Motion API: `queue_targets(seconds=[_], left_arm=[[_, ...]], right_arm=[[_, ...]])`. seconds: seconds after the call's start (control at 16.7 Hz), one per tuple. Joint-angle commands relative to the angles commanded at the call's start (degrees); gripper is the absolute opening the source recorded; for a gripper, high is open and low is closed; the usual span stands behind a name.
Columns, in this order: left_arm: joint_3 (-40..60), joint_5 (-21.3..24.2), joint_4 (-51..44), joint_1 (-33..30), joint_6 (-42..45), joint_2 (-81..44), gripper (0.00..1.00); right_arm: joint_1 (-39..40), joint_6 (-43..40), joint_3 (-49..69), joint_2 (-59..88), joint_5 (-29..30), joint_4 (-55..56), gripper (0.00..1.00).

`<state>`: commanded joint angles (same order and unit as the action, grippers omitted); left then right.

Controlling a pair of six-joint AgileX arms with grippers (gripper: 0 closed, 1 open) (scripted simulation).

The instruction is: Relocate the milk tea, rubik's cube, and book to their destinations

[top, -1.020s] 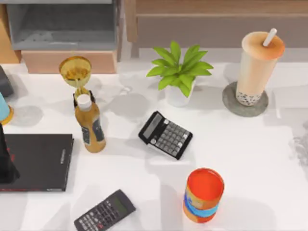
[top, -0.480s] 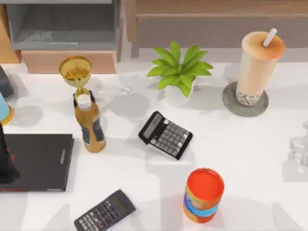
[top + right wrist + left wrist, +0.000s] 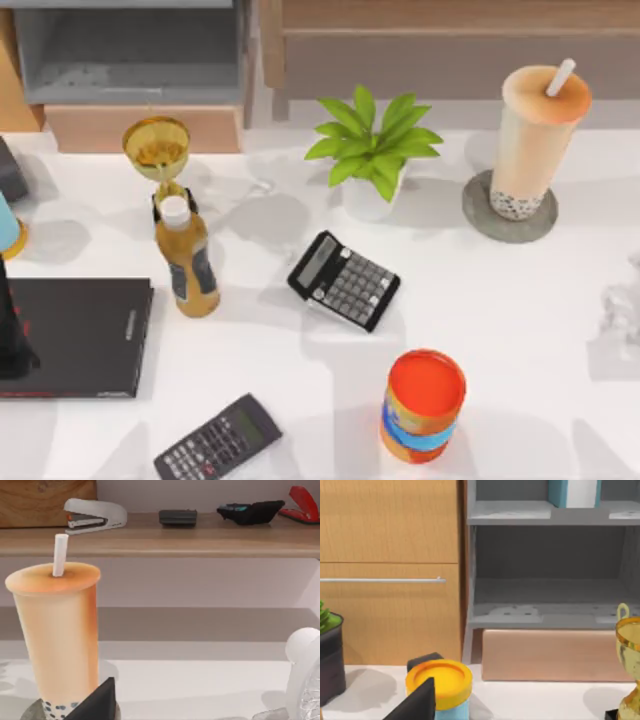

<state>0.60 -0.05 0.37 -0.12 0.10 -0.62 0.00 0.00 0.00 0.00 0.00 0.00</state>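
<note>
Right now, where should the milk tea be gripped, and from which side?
Grip the milk tea around its mid-body, coming in level from the table's right. It stands upright on a coaster, and the lid and straw block a top grasp.

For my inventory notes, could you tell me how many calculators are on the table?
2: one calculator lies mid-table, in front of the potted plant; the other calculator lies at the near edge, left of the orange can.

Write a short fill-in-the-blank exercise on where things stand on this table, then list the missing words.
1. The milk tea stands upright on a round grey ____.
2. The potted plant sits on the table between the gold trophy and the ____.
3. The straw poking through the cup's lid is ____ in colour.

Missing words: coaster; milk tea; white
</note>
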Motion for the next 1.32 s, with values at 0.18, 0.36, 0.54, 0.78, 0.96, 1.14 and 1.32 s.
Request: queue_targets(seconds=[0.18,0.36,0.54,0.78,0.96,1.14,1.32], left_arm=[[5.1,-0.5,2.8,-0.9,0.7,-5.5,1.0],[13.8,-1.6,7.4,-2.4,1.3,-16.4,1.0],[24.6,-3.2,12.8,-4.0,1.4,-32.7,1.0],[39.9,-5.7,20.6,-6.2,0.5,-59.9,1.0],[50.4,-7.3,25.9,-7.7,-0.5,-79.4,1.0],[59.5,-8.5,30.6,-9.3,-1.0,-94.3,1.0],[66.7,-9.1,34.4,-10.7,-1.0,-103.8,1.0]], right_arm=[[0.0,0.0,0.0,0.0,0.0,0.0,1.0],[0.0,0.0,0.0,0.0,0.0,0.0,1.0],[0.0,0.0,0.0,0.0,0.0,0.0,1.0],[0.0,0.0,0.0,0.0,0.0,0.0,1.0],[0.0,0.0,0.0,0.0,0.0,0.0,1.0],[0.0,0.0,0.0,0.0,0.0,0.0,1.0],[0.0,0.0,0.0,0.0,0.0,0.0,1.0]])
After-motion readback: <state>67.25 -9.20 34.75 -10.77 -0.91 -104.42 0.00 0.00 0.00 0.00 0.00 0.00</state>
